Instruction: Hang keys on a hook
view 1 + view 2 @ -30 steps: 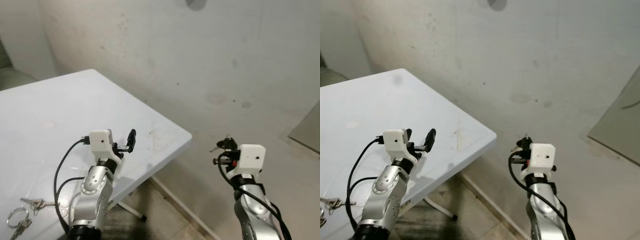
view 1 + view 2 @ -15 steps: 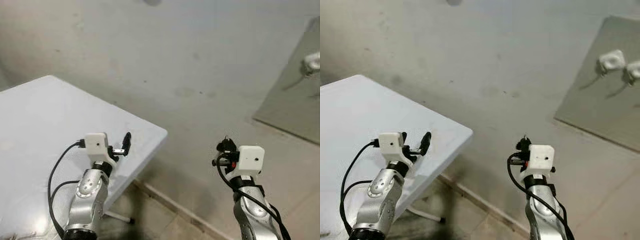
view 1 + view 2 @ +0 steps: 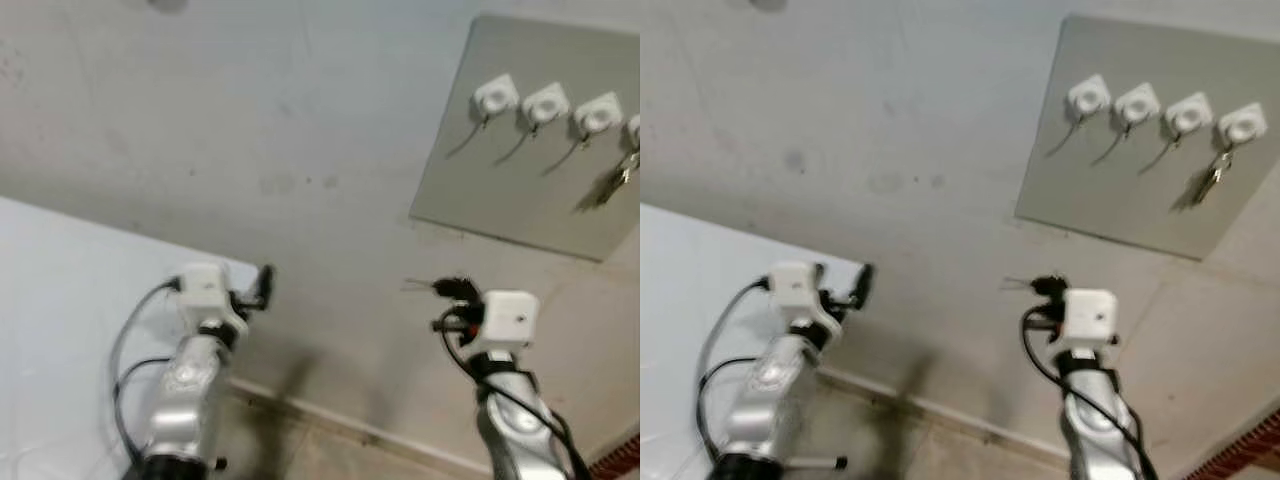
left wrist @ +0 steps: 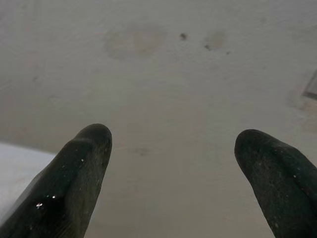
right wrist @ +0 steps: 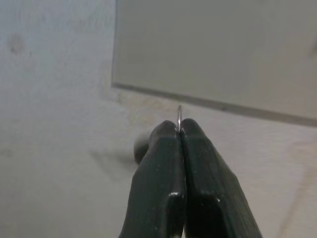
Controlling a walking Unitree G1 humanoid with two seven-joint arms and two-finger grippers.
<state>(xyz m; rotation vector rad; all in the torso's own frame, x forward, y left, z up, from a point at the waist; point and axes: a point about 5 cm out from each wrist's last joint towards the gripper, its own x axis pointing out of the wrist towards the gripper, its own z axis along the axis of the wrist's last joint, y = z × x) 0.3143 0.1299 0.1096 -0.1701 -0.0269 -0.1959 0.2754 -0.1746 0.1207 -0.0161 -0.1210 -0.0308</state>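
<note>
The right tool (image 3: 1035,288), pressed together on the keys (image 3: 1018,284), should rise toward the free hooks (image 3: 1112,103) at 1 o'clock, keeping the ring (image 5: 179,117) upright, while the left tool (image 3: 262,287) hangs apart.

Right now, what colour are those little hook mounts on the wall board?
White, on a grey board; the hook mounts show best in the right eye view.
</note>
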